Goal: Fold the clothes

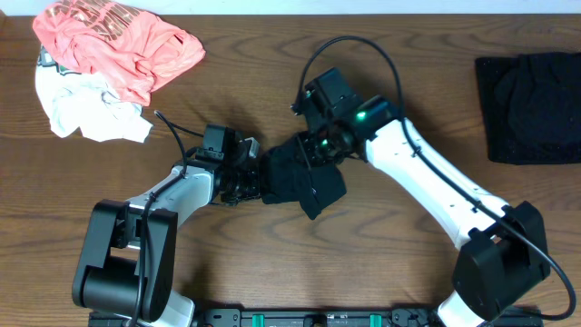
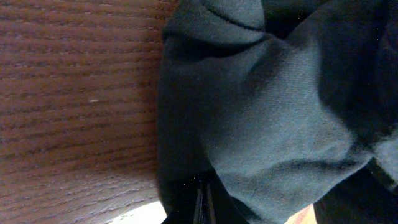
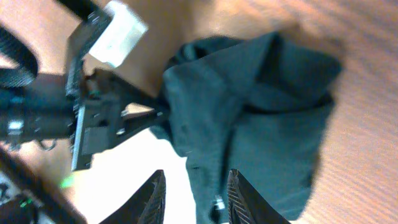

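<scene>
A small crumpled black garment (image 1: 304,182) lies in the middle of the table; it is one of the clothes. My left gripper (image 1: 260,178) is shut on its left edge, low over the wood. In the left wrist view the dark cloth (image 2: 267,112) fills most of the frame and covers the closed jaws at the bottom. My right gripper (image 1: 318,151) hovers over the garment's top right part. In the right wrist view its fingers (image 3: 239,199) stand apart above the cloth (image 3: 261,106), gripping nothing. The left gripper (image 3: 155,115) shows there too, pinching the cloth's edge.
A coral-pink printed shirt (image 1: 118,41) lies on a white garment (image 1: 86,113) at the far left corner. Folded black garments (image 1: 531,104) sit at the right edge. Both arms' bases stand at the near edge of the brown wooden table (image 1: 272,73).
</scene>
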Robot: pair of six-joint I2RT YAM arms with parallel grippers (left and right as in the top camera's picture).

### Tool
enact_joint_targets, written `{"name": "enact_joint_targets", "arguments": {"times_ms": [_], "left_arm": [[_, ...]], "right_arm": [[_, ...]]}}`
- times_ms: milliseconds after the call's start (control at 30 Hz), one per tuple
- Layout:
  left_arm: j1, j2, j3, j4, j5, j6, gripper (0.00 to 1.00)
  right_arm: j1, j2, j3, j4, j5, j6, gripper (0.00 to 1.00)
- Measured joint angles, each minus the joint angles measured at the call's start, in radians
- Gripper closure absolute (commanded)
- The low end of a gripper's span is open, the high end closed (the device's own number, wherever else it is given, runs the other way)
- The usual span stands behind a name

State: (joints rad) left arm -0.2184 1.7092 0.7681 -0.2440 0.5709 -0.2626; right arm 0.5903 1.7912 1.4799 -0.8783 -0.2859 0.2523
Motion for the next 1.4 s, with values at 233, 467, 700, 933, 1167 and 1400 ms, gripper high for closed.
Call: {"name": "enact_joint_targets", "arguments": {"times_ms": [233, 467, 700, 933, 1167, 1400], "left_arm": [[0.0, 0.0, 0.0, 0.0, 0.0, 0.0, 0.94], [0.0, 0.0, 0.0, 0.0, 0.0, 0.0, 0.94], [0.0, 0.0, 0.0, 0.0, 0.0, 0.0, 0.94], [0.0, 0.0, 0.0, 0.0, 0.0, 0.0, 0.94], [0.0, 0.0, 0.0, 0.0, 0.0, 0.0, 0.94], [0.0, 0.0, -0.001, 0.002, 0.0, 0.0, 0.94]], "right_arm": [[0.005, 0.011, 0.0, 0.012, 0.014, -0.005, 0.7], [0.005, 0.105, 0.0, 0.015, 0.019, -0.009, 0.77], [0.018, 0.122, -0.002, 0.037, 0.021, -0.015, 0.84], [0.052, 0.122, -0.002, 0.063, 0.02, -0.014, 0.99], [0.081, 0.122, -0.002, 0.122, -0.014, -0.015, 0.99], [0.115, 0.122, -0.002, 0.165, -0.058, 0.002, 0.83]]}}
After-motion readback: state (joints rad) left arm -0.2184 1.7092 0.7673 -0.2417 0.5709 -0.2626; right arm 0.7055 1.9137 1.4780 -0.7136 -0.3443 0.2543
